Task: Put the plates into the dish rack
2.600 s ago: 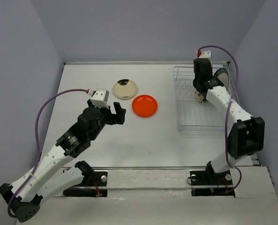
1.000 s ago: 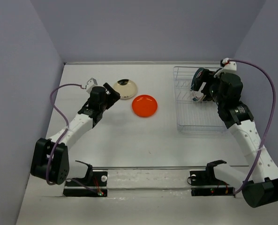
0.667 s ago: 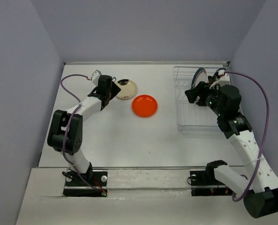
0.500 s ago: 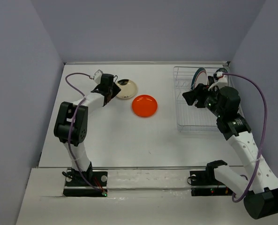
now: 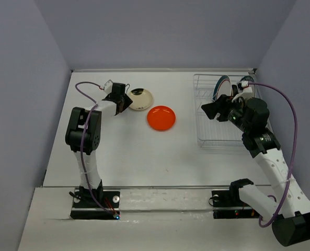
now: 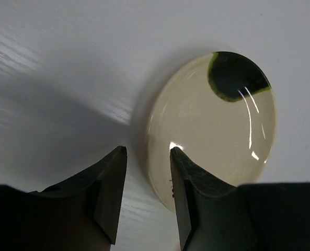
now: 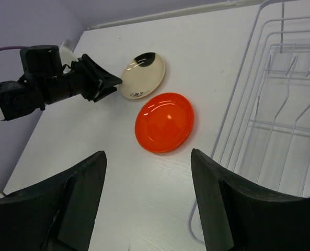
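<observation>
As the top view has it, left gripper point(image 5: 126, 99) sits at the cream plate point(image 5: 140, 99), rack point(image 5: 217, 140) well apart. Left wrist: jaws parted astride the rim; a skewed squeeze could skid it away. Right wrist: right gripper point(image 7: 147, 162) gapes empty, orange plate point(image 7: 164, 122) ahead.

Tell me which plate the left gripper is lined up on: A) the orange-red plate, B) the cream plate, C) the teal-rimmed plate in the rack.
B: in the left wrist view the left gripper, open, sits at the near rim of the cream plate, while the orange-red plate lies apart from it on the table.
</observation>
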Controlling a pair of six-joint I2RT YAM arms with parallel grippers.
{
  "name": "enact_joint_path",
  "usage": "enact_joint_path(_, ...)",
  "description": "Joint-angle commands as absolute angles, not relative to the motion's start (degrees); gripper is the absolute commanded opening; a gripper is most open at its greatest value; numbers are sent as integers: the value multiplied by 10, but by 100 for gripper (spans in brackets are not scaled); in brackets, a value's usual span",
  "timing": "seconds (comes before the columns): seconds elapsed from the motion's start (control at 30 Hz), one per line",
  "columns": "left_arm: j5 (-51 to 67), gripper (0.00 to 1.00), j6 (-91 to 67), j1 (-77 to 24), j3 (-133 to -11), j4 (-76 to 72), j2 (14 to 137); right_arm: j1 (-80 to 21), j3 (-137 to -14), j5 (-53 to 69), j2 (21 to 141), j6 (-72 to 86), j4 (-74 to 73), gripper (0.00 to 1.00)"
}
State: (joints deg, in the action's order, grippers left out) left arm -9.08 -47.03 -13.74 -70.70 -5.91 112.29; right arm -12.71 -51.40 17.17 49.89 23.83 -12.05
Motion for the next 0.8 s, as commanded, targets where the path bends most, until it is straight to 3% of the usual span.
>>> enact_joint_path(0.0,-83,49,-463,-134,-729,-78,1142,-127,-519,188,497,244,-91,71)
enact_joint_path(0.27,-47,37,-499,-134,-703,-145,1162,-127,-510,195,497,251,-91,71)
enact_joint_path(0.4,-45,22,-514,-133,-686,-185,1162,-127,-504,195,499,250,-91,71)
enact_joint_path(0.47,-46,6,-521,-132,-676,-198,1157,-127,-501,196,502,250,-90,71)
enact_joint_path(0.63,-70,6,-515,-117,-625,-229,1090,-133,-499,209,519,256,-80,71)
enact_joint_path(0.77,-97,6,-496,-109,-599,-249,1003,-147,-509,214,542,260,-68,81)
